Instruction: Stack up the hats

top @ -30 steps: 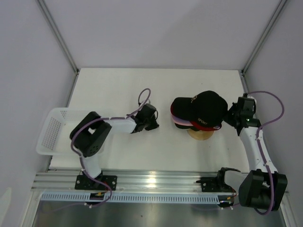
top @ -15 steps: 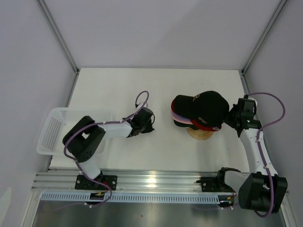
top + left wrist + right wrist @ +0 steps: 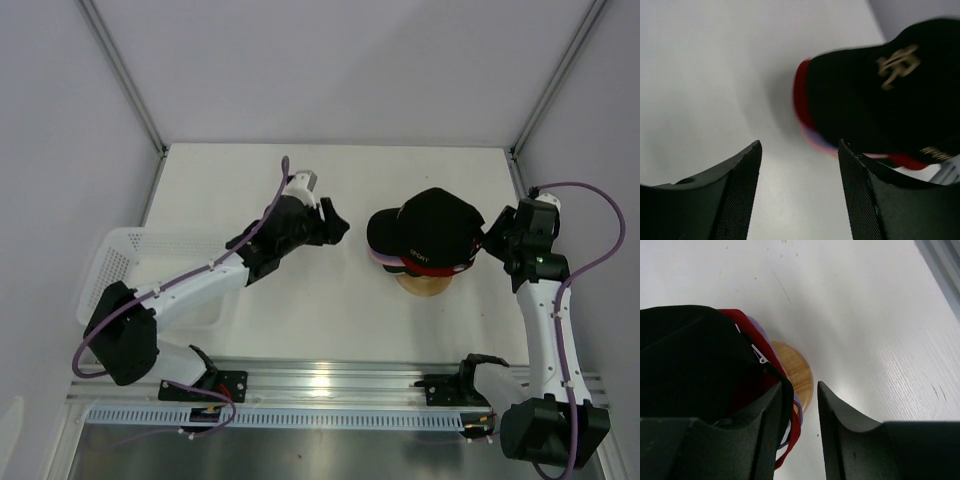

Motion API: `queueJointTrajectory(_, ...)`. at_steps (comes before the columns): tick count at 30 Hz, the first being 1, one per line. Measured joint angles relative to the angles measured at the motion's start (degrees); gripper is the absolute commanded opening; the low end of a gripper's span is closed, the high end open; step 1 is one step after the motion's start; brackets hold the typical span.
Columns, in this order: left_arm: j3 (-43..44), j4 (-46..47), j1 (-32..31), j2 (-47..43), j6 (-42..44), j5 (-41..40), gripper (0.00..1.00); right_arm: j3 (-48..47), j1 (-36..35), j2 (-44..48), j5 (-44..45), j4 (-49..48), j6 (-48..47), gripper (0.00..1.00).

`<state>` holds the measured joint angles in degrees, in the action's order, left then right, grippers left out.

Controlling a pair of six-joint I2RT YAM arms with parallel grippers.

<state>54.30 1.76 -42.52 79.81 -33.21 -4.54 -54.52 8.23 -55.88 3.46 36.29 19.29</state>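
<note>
The hats form one pile, with a black hat [image 3: 430,228] bearing gold lettering on top. Red [image 3: 800,95] and lavender [image 3: 756,326] hats show at its edges. The pile rests on a round wooden stand [image 3: 425,285]. My left gripper [image 3: 335,228] hovers open just left of the pile's brims, with only bare table between its fingers [image 3: 742,190]. My right gripper [image 3: 490,245] is at the right side of the pile, its jaws parted. In the right wrist view the black hat's back strap [image 3: 787,395] lies against the inner side of the left finger [image 3: 767,430].
A white mesh basket [image 3: 115,270] sits at the table's left edge, beside the left arm's base. The wooden stand [image 3: 797,372] pokes out under the hats on the near side. Grey walls enclose the table on three sides.
My left arm has swung up from the table's middle toward the hats and opened its jaws. The right gripper's jaws have parted and it has shifted slightly back.
</note>
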Motion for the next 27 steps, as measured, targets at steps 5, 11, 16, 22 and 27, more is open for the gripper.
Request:
queueJointTrajectory(5,6.58,7.5,0.0,1.31,-0.13,4.63,0.82,0.0,0.15,0.26,-0.09,-0.02,0.04,0.4)
queueJointTrajectory(11,8.26,13.18,0.07,10.82,-7.91,9.38,0.8,1.14,0.31,0.5,-0.81,-0.96,0.15,0.4)
queueJointTrajectory(16,7.72,13.18,0.11,16.74,-15.87,10.97,0.8,2.14,0.52,0.5,-1.36,-1.99,0.17,0.4)
queueJointTrajectory(22,8.04,13.75,0.17,18.88,-21.79,12.46,0.78,2.99,0.59,-0.02,-2.03,-3.17,0.39,0.39)
queueJointTrajectory(27,9.6,14.71,0.22,22.67,-25.46,14.56,0.72,3.02,0.63,-0.85,-2.51,-4.07,0.57,0.39)
